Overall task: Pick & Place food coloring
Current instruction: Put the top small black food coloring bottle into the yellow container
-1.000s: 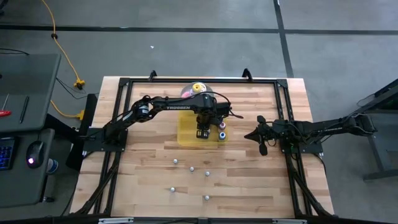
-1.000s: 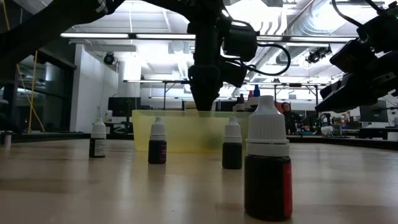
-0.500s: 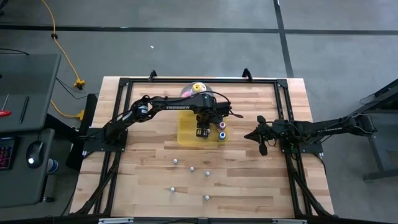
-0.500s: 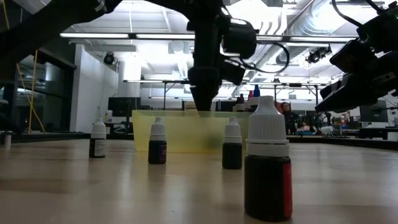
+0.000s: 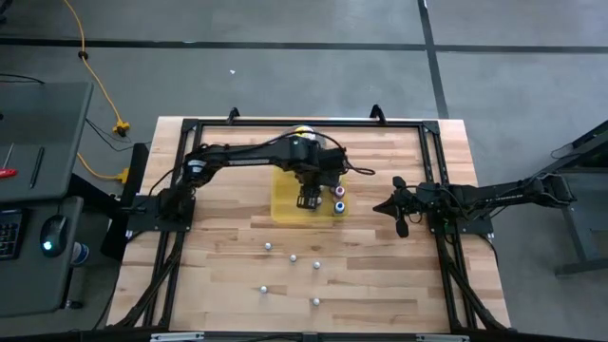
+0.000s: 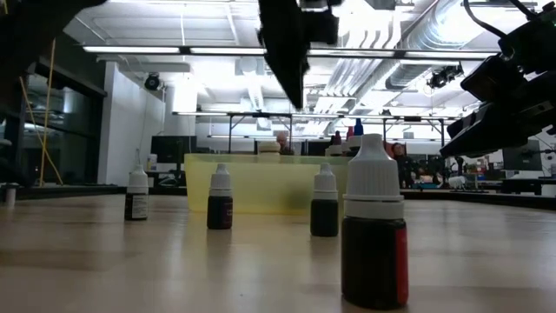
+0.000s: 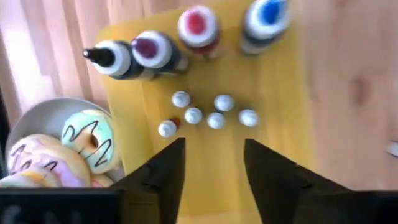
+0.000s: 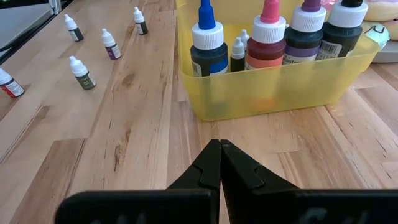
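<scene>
Several tiny food coloring bottles [image 7: 216,119] stand clustered on the floor of the yellow tray [image 5: 283,207], white caps up. Several more stand upright on the table nearer the front edge [image 5: 294,256], also seen in the low view [image 6: 220,200]. My left gripper [image 7: 214,171] hangs open above the tray, pointing steeply down, with nothing between its fingers. My right gripper [image 8: 219,155] rests shut, low, at the table's right, right of the tray, pointing at it.
Larger dropper bottles [image 7: 198,25] with black, purple, red and blue tops line one side of the tray. A plate of pastel ring-shaped toys [image 7: 68,152] stands just beyond the tray's far side. Bare wood lies between the tray and the loose bottles.
My left gripper has risen straight up out of the yellow tray, most of it in the last half second; in the low view its fingers now hang well above the tray's rim. The bottles on the table and my right arm have kept still.
</scene>
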